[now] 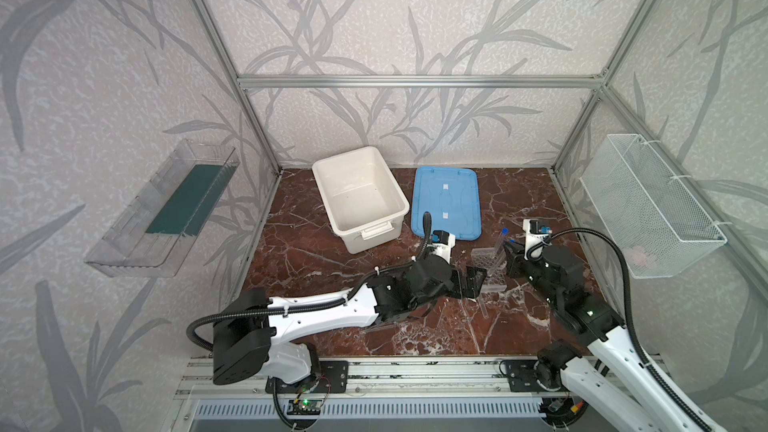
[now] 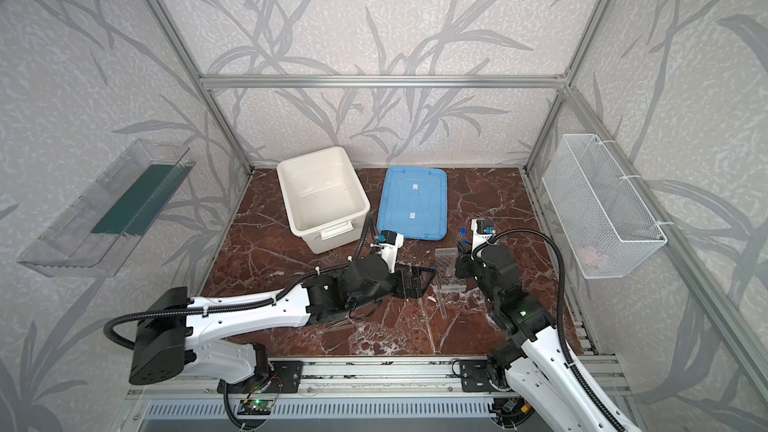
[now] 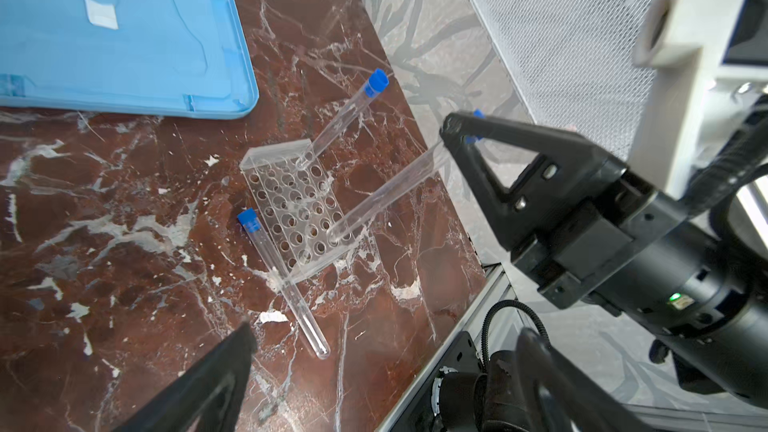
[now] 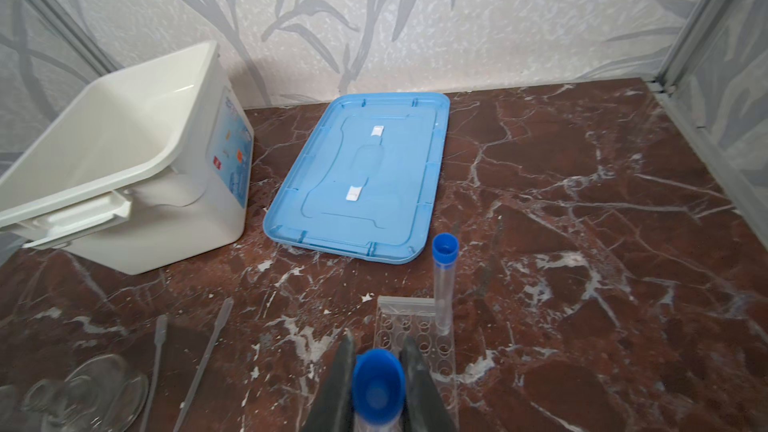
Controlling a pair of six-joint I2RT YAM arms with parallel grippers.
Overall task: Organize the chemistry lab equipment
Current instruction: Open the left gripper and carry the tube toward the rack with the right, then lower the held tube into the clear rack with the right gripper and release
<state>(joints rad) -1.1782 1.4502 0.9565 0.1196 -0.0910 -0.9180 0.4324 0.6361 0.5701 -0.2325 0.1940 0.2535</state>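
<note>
A clear many-holed tube rack [image 3: 299, 211] [image 1: 488, 270] sits on the marble tabletop right of centre. One blue-capped test tube [image 3: 345, 118] [image 4: 444, 284] stands in a far corner hole. My right gripper [image 4: 378, 353] [image 3: 457, 135] is shut on a second test tube [image 3: 386, 193] just under its blue cap [image 4: 378, 384]; the tube's lower end sits in a near rack hole. A third test tube [image 3: 286, 280] [image 2: 441, 305] lies flat against the rack's side. My left gripper [image 3: 386, 336] [image 1: 473, 280] hovers open beside the lying tube, holding nothing. Two thin clear rods [image 4: 203, 363] and glass vessels [image 4: 83, 392] lie to the left.
A white tub [image 1: 359, 197] stands at the back, a flat blue lid [image 1: 446, 201] to its right. A wire basket [image 1: 648, 205] hangs on the right wall and a clear shelf [image 1: 166, 209] on the left wall. Metal frame rails edge the table.
</note>
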